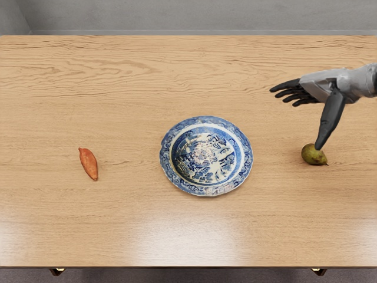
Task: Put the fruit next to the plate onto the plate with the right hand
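A small green-brown pear (314,155) lies on the table to the right of the blue-and-white patterned plate (206,155). My right hand (306,109) reaches in from the right edge and hovers above and slightly left of the pear. Its fingers (288,89) are spread out to the left, and the thumb (328,122) points down with its tip at the pear's top. Nothing is held in the hand. The plate has nothing on it.
An orange sweet potato (88,163) lies far left of the plate. The wooden table (177,71) stretches wide, with its front edge near the bottom of the view.
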{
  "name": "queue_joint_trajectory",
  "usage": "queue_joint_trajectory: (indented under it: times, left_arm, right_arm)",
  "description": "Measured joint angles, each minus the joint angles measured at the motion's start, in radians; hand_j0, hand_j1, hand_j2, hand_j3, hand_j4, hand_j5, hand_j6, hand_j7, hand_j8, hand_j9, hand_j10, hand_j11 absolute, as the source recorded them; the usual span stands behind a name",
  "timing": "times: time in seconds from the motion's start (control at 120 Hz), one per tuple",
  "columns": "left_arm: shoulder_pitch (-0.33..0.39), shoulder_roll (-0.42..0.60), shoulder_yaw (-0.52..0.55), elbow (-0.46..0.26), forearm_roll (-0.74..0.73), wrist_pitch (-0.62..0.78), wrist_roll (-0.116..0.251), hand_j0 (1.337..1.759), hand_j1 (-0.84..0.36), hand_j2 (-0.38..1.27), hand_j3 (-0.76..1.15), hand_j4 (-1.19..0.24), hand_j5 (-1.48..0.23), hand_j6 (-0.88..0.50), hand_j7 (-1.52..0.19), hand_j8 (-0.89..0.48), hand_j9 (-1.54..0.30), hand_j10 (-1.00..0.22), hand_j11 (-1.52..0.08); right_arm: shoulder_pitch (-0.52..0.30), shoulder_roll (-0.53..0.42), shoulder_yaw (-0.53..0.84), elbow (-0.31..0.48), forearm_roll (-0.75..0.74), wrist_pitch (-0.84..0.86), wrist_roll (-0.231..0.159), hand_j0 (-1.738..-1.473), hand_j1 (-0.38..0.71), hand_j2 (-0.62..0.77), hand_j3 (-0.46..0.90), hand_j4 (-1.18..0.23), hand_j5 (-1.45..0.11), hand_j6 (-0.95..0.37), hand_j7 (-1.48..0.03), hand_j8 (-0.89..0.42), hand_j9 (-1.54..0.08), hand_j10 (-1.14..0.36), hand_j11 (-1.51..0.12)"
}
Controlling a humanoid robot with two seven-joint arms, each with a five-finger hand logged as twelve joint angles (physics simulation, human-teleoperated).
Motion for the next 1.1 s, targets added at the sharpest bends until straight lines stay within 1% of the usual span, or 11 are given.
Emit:
queue_joint_trajectory:
  times: [0.05,0.117,0.275,0.333,0.442,0.617,0.9,1.1]
  left_arm:
    - [0.000,0.000,0.000,0.000,0.000,0.000,0.000,1.658,0.35,0.00,0.00,0.00,0.00,0.00,0.00,0.00,0.00,0.00,0.00]
    - [0.000,0.000,0.000,0.000,0.000,0.000,0.000,1.658,0.35,0.00,0.00,0.00,0.00,0.00,0.00,0.00,0.00,0.00,0.00]
    - [0.000,0.000,0.000,0.000,0.000,0.000,0.000,1.658,0.35,0.00,0.00,0.00,0.00,0.00,0.00,0.00,0.00,0.00,0.00]
    - [-0.001,0.000,0.000,0.000,0.000,0.000,0.000,1.658,0.35,0.00,0.00,0.00,0.00,0.00,0.00,0.00,0.00,0.00,0.00]
    - [0.000,0.000,0.000,0.000,0.000,0.000,0.000,1.658,0.35,0.00,0.00,0.00,0.00,0.00,0.00,0.00,0.00,0.00,0.00]
    - [0.000,0.000,0.000,0.000,0.000,0.000,0.000,1.658,0.35,0.00,0.00,0.00,0.00,0.00,0.00,0.00,0.00,0.00,0.00]
    - [0.000,0.000,0.000,0.000,0.000,0.000,0.000,1.658,0.35,0.00,0.00,0.00,0.00,0.00,0.00,0.00,0.00,0.00,0.00]
    - [0.000,0.000,0.000,0.000,0.000,0.000,0.000,1.658,0.35,0.00,0.00,0.00,0.00,0.00,0.00,0.00,0.00,0.00,0.00]
  right_arm:
    - [0.001,0.018,-0.001,0.000,-0.066,0.000,-0.002,-1.658,-0.30,-0.01,0.00,-0.04,-0.05,-0.04,-0.05,-0.04,-0.05,-0.04,-0.05]
    - [-0.009,0.023,-0.006,0.000,-0.119,-0.012,-0.002,-1.658,-0.30,-0.01,0.00,-0.04,-0.05,-0.04,-0.05,-0.04,-0.05,-0.04,-0.05]
    - [-0.098,0.039,-0.011,0.005,-0.241,-0.198,0.002,-1.658,-0.30,-0.01,0.00,-0.05,-0.06,-0.05,-0.05,-0.05,-0.06,-0.05,-0.06]
    - [-0.136,0.035,-0.012,0.022,-0.266,-0.271,0.004,-1.658,-0.30,-0.01,0.00,-0.05,-0.06,-0.05,-0.06,-0.05,-0.06,-0.05,-0.06]
    - [-0.207,0.012,-0.012,0.069,-0.287,-0.401,0.005,-1.658,-0.30,-0.01,0.00,-0.05,-0.06,-0.05,-0.06,-0.05,-0.06,-0.05,-0.06]
    - [-0.275,-0.024,-0.012,0.135,-0.295,-0.504,0.005,-1.658,-0.26,-0.01,0.00,-0.08,-0.09,-0.08,-0.09,-0.08,-0.09,-0.08,-0.09]
    - [-0.356,-0.026,-0.012,0.194,-0.310,-0.629,0.015,-1.658,-0.15,-0.03,0.00,-0.17,-0.22,-0.18,-0.22,-0.18,-0.22,-0.17,-0.22]
    - [-0.412,-0.025,-0.012,0.224,-0.331,-0.719,0.023,-1.658,-0.11,-0.04,0.00,-0.21,-0.27,-0.21,-0.27,-0.21,-0.27,-0.21,-0.27]
